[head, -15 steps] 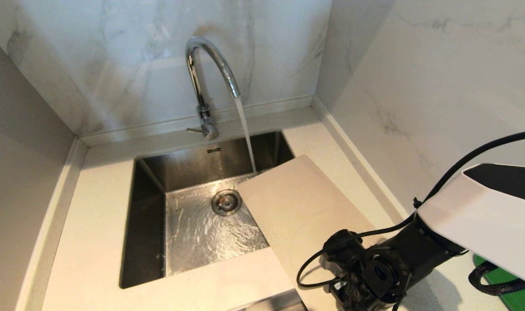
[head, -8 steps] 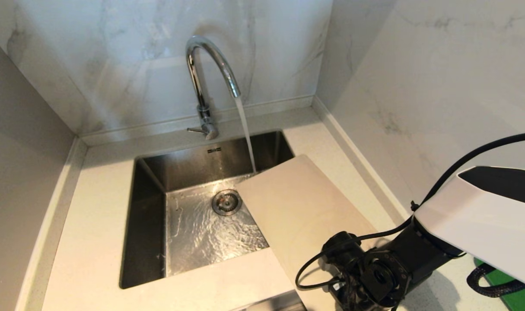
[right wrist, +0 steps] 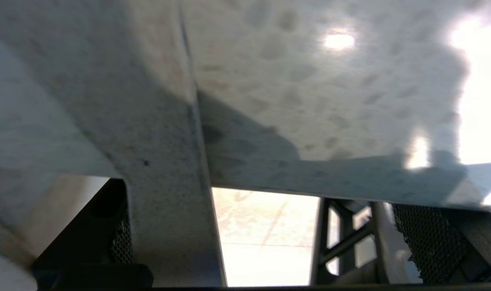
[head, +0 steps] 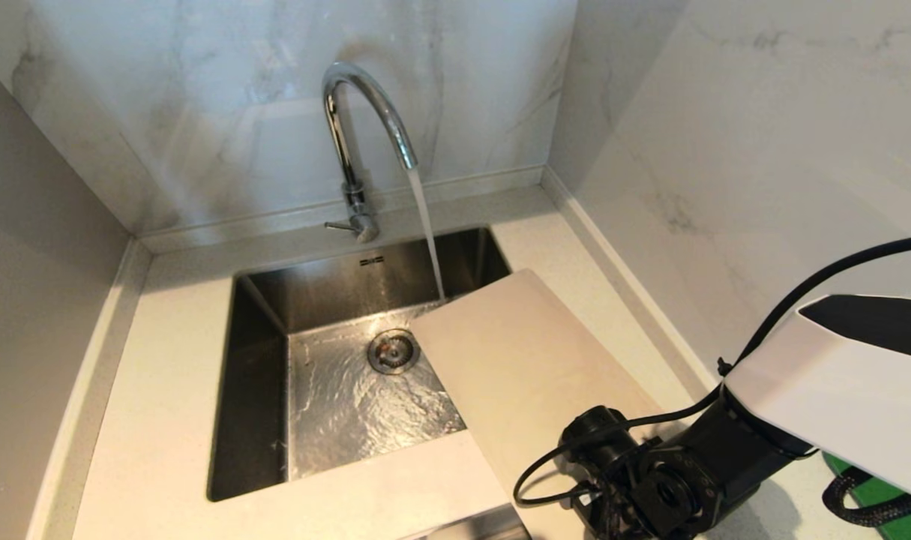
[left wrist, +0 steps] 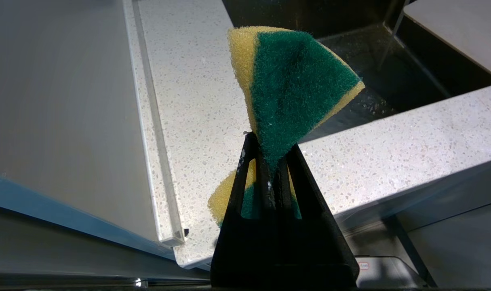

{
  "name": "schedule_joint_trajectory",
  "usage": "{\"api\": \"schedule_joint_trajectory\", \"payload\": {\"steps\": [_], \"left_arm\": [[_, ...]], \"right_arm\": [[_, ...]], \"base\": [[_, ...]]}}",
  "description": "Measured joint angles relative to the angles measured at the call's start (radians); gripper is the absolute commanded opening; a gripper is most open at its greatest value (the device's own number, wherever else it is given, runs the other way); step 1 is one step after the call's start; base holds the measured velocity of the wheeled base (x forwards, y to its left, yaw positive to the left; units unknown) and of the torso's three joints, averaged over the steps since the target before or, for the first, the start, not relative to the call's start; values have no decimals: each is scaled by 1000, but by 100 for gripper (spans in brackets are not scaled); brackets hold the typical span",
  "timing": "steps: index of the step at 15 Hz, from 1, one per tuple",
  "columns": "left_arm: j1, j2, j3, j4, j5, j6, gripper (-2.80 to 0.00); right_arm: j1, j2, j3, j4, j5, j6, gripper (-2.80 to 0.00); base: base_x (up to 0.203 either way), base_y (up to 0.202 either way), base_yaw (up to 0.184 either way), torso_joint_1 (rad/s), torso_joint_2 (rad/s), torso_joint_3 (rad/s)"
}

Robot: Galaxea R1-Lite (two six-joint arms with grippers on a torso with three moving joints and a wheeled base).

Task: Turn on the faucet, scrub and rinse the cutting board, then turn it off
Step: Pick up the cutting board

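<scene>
Steel sink [head: 260, 390] wet, drain [head: 393, 350] at centre; green mat [head: 901, 514] on speckled countertop [head: 170, 360].

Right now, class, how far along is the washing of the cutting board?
Done: the faucet is running. In hand: the left hand pinches a green-and-yellow sponge; the open right hand is at the cutting board, which lies half over the sink. Left: scrubbing, rinsing, shutting off.

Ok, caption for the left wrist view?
Left gripper shut on a green-and-yellow sponge above the speckled counter.

Kitchen — sink [head: 260, 390], faucet [head: 358, 112], marble walls [head: 725, 112]
</scene>
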Motion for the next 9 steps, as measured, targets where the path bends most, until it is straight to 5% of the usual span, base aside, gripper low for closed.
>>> {"api": "schedule_joint_trajectory", "payload": {"steps": [9], "left_arm": [[0, 0, 0, 0, 0, 0, -280]], "right_arm": [[33, -8, 29, -15, -3, -1, 0]], "base": [[0, 0, 0, 0, 0, 0]]}}
